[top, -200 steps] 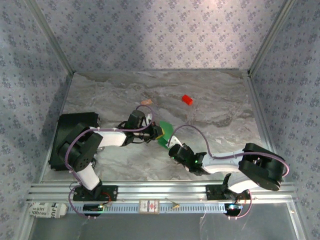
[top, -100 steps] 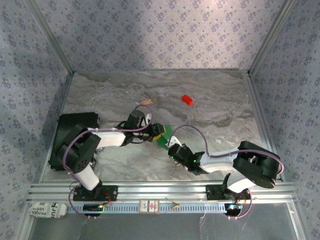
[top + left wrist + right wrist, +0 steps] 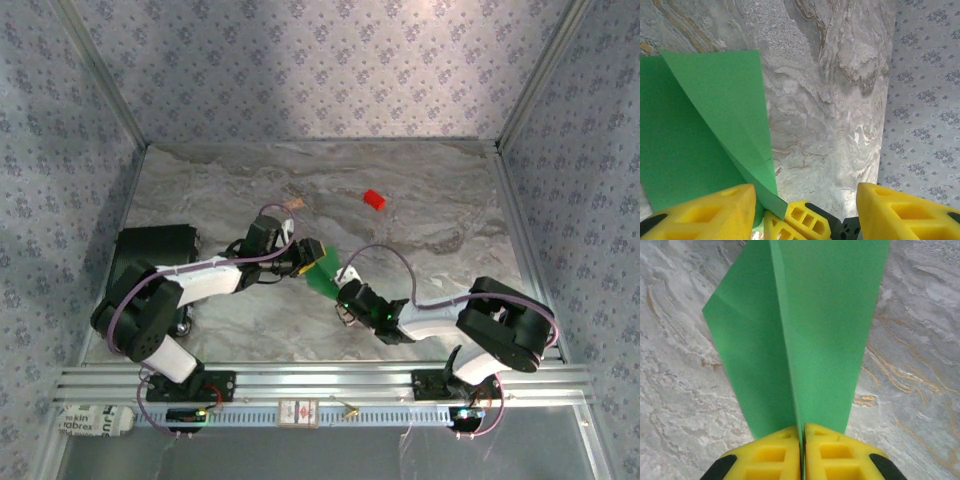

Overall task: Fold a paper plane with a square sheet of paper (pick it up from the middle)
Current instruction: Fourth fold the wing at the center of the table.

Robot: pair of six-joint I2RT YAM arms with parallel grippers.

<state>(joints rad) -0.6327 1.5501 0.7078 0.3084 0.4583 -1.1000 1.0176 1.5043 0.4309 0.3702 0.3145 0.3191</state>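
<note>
The bright green sheet of thin paper [image 3: 322, 272], folded along a centre crease into a narrow pointed shape, is seen near the middle of the grey marbled table [image 3: 430, 230], between the two grippers. Its narrow end is pinched between the closed yellow fingers [image 3: 775, 455] of the right gripper [image 3: 801, 440]. The left gripper [image 3: 805, 205] is held with its fingers spread apart, the paper passing just beside one yellow pad [image 3: 705, 212]. A small red block [image 3: 374, 200] lies well apart, farther back.

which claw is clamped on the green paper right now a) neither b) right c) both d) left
b: the right claw has its yellow fingers pressed together on the folded green paper, while the left claw stands wide open beside it.
</note>
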